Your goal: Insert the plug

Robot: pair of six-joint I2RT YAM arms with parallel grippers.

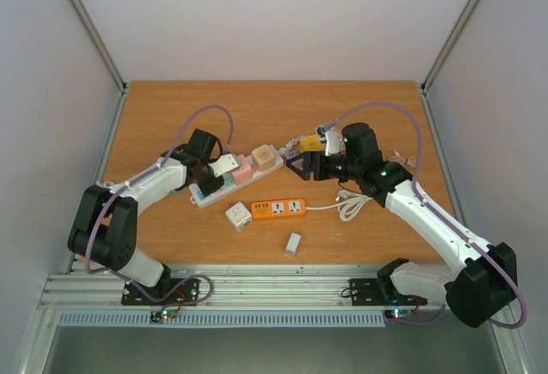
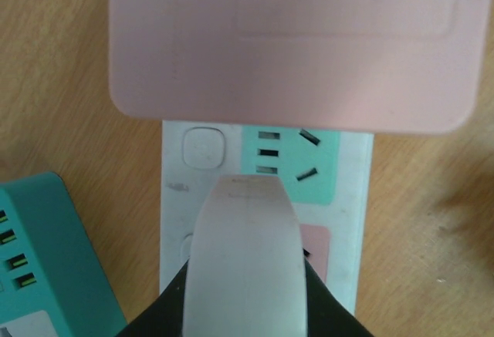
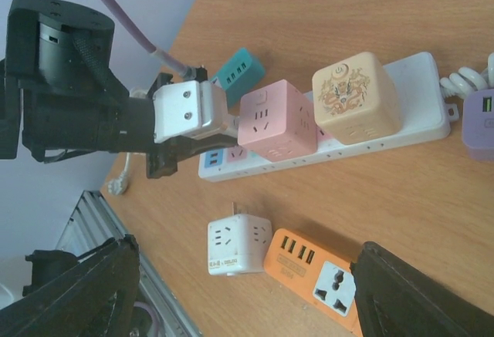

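Observation:
My left gripper (image 1: 216, 170) is shut on a white plug (image 2: 243, 260), whose rounded body sticks out between the black jaws. The plug (image 3: 189, 109) hangs just over the white power strip (image 2: 193, 198), its tip at the strip's green socket (image 2: 320, 163) beside the pink cube adapter (image 2: 293, 59). Further along the strip (image 1: 205, 194), a beige cube (image 1: 264, 157) is plugged in beside the pink cube (image 1: 242, 169). My right gripper (image 1: 304, 164) stands open above the table right of the strip, nothing between its fingers (image 3: 85, 291).
A white cube adapter (image 3: 238, 243) lies against an orange power strip (image 3: 316, 271), whose white cable (image 1: 351, 207) coils to the right. A teal adapter (image 3: 238, 72) sits behind the white strip, a purple one (image 3: 480, 121) at its far end. A small white block (image 1: 294, 243) lies near the front edge.

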